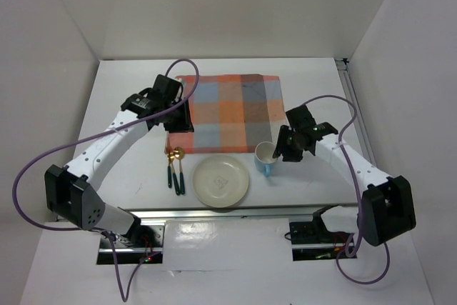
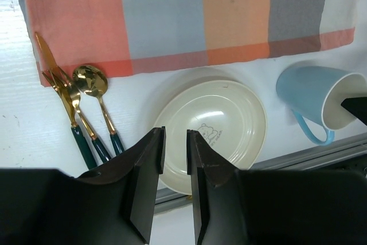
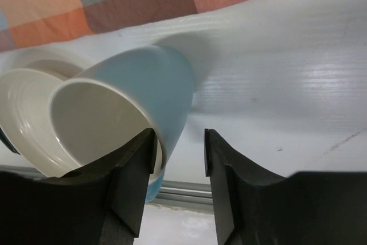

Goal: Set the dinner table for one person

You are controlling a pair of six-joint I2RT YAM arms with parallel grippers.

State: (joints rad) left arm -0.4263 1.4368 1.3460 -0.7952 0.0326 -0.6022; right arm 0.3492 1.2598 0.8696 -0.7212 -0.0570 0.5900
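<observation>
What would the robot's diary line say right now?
left gripper: slightly open, empty | right gripper: open, astride blue mug rim | plate, cutlery: on dinner table

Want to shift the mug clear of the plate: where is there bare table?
Bare table lies left of the checked cloth and cutlery, though the left arm reaches over it. Another bare patch sits right of the cloth, beyond the mug, up to the right rail. The near edge is crowded: cutlery, plate and mug side by side.

Glossy plate, shiny gold spoon, woven cloth, matt white dinner table.
</observation>
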